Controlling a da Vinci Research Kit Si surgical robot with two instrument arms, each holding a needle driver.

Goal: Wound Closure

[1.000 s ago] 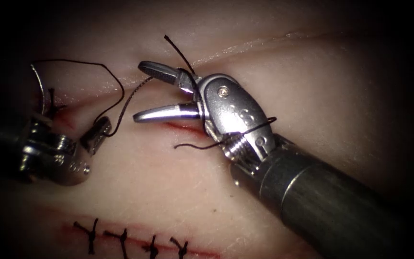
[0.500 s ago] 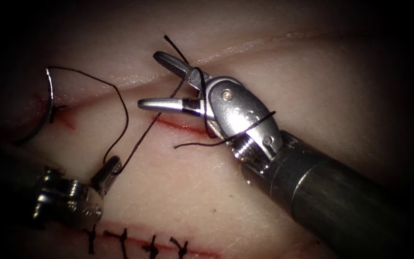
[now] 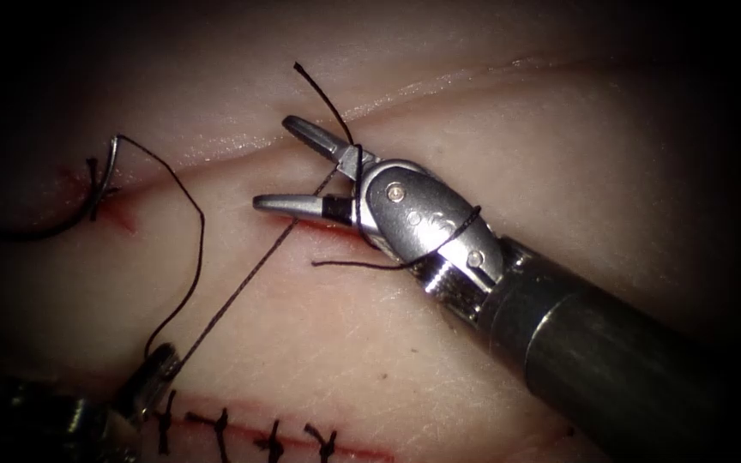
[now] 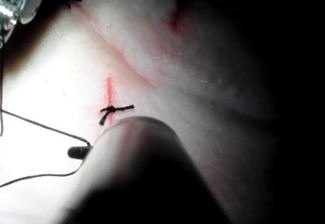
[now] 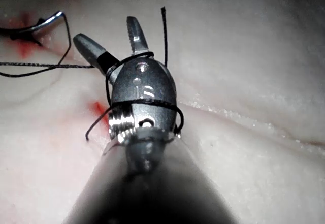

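Observation:
My right tool (image 3: 293,165) lies over the open cut (image 3: 323,226) with its jaws open and nothing between them. Black thread (image 3: 439,240) is looped around its wrist, also in the right wrist view (image 5: 144,103), where the right tool (image 5: 107,33) shows the same spread jaws. My left tool (image 3: 154,370) is at the lower left, shut on the thread. A taut strand (image 3: 242,287) runs from it up to the right tool. The curved needle (image 3: 110,171) lies free on the tissue at the far left, held by neither tool, with its thread trailing down to the left tool.
A row of finished stitches (image 3: 246,433) runs along a closed cut near the lower edge. One tied stitch (image 3: 96,190) sits by the needle, and a knot (image 4: 116,108) shows in the left wrist view. Short thread tails (image 3: 340,264) lie beside the right tool. Red fluid (image 5: 99,109) marks the cut.
My left tool has moved down and to the left with the thread, drawing the strand taut. The needle slid to the right. The right tool shifted slightly down and right, jaws still open.

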